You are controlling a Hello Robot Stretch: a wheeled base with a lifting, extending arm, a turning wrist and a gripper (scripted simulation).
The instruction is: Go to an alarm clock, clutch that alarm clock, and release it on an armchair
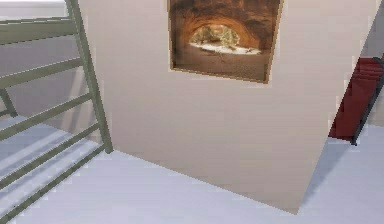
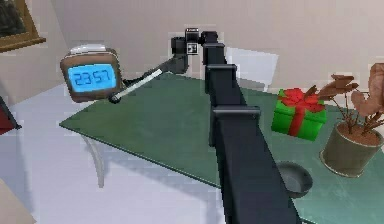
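Across the middle of the arm side view lies a green-topped table [image 2: 150, 125] on white legs. At its right end I see a green gift box [image 2: 298, 114] with a red bow, a potted plant [image 2: 352, 148] with brown leaves, and a dark round dish [image 2: 292, 179] near the lower edge. A white chair [image 2: 256, 68] stands behind the table. The arm [image 2: 236, 135] runs up the centre of that view, over the tabletop. In the forward view a wall [image 1: 210, 130] with a framed picture [image 1: 225, 38] blocks the middle, with a grey-green ladder frame [image 1: 60, 90] at left and something red [image 1: 362, 98] at right. At upper left of the arm side view, the tool [image 2: 126, 88] holds the alarm clock [image 2: 90, 75], clear of the table; how its fingers are set I cannot tell.
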